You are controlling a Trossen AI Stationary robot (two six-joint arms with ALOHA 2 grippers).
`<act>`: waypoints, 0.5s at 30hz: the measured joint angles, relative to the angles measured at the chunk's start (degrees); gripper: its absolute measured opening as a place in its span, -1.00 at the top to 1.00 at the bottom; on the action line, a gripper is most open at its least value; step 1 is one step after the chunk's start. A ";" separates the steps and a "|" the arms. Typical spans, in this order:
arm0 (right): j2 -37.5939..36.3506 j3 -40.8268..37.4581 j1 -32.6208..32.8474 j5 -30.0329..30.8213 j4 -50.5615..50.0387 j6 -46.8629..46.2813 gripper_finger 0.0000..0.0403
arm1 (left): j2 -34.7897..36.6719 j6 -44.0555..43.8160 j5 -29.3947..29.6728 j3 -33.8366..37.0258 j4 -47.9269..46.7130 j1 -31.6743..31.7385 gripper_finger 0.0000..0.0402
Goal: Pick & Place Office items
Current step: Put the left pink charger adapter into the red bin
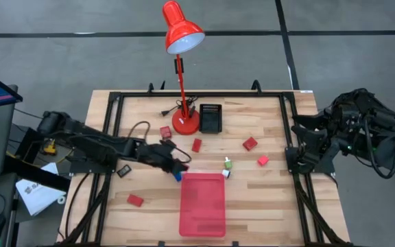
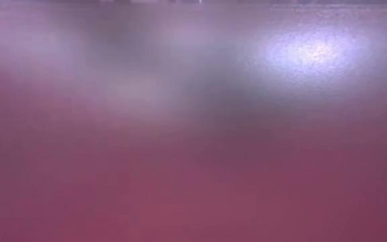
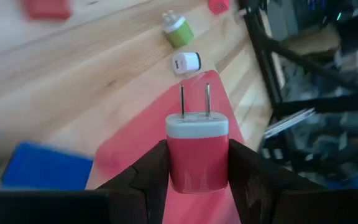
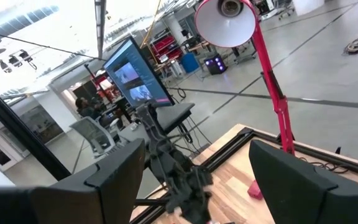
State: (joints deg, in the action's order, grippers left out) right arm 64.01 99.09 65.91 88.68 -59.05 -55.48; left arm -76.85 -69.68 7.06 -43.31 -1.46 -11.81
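Red plug adapter (image 3: 197,152), prongs outward, clamped between left gripper (image 3: 197,180) fingers, held over red tray (image 1: 201,204) left-rear corner. Right gripper (image 4: 197,180) parked past table (image 1: 273,213) right edge, fingers spread, nothing held.

Left arm is stretched low across the table from its left-side base, elbow bent, wrist pointing toward the middle, with the left gripper (image 1: 177,167) out near the table's centre. Its two dark fingers (image 3: 146,180) are closed in on a red plug (image 3: 197,152), one pressed to each side, prongs sticking out past the tips. Right arm is folded up at the table's right edge, right gripper (image 4: 197,180) parked there with fingers spread wide and nothing between them.
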 joint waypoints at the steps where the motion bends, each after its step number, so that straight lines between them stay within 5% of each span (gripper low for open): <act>1: -0.01 0.00 0.00 0.00 0.17 0.00 -0.40 | -1.66 2.46 -0.35 -1.28 -0.22 0.29 0.32; 5: -0.04 0.00 0.00 0.00 1.25 0.00 -0.40 | -7.89 16.02 -4.82 -8.40 -2.14 1.53 0.32; 10: 0.14 0.00 0.02 -0.05 2.30 -0.02 -0.40 | -12.44 28.77 -6.15 -17.18 -15.46 1.48 0.32; 15: 0.70 0.00 0.05 -0.09 2.28 0.00 -0.40 | -13.78 34.86 -10.30 -18.32 -19.98 0.20 0.32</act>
State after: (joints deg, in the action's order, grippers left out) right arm 64.71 99.09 65.96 88.59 -56.77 -55.48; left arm -90.63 -34.82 -3.24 -61.63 -21.44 -11.61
